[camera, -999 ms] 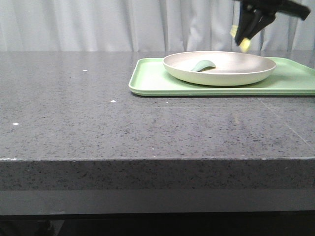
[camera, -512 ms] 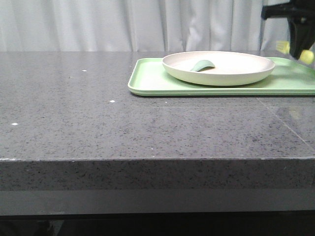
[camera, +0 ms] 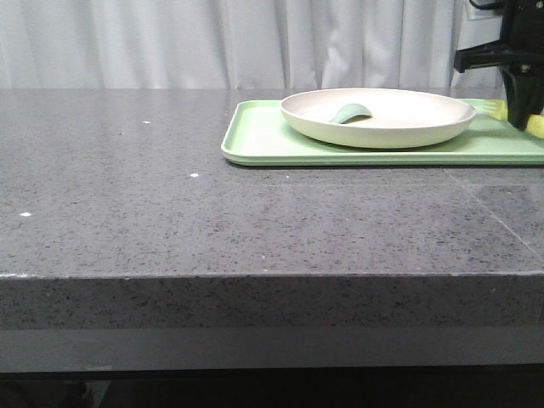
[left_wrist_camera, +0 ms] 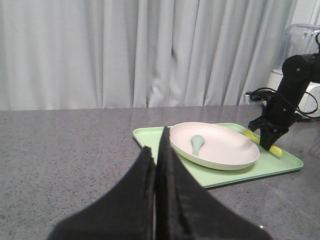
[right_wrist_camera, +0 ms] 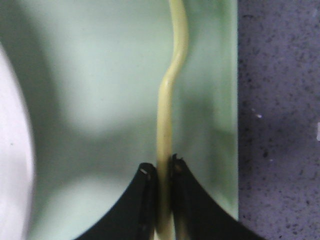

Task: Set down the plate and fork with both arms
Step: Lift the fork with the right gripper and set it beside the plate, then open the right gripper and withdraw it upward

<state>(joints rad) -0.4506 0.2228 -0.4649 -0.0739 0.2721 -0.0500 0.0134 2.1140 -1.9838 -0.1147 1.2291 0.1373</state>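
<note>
A: Tray (camera: 272, 140) contents?
B: The plate (camera: 399, 119) is on the tray, a spoon (camera: 348, 112) inside it.
A: End effectors?
B: Fork (right_wrist_camera: 167, 115) is pinched by right end effector (right_wrist_camera: 161, 172) over the tray, beside the plate. Left end effector (left_wrist_camera: 156, 150) is closed, empty.

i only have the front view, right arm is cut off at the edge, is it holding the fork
Observer: Yes. In the right wrist view the right end effector is shut on the fork.
Operator: where is the fork
Observer: Over the green tray, between the plate and the tray's edge.
Operator: and the left arm
Observer: The left end effector is shut, holding nothing, short of the tray.
</note>
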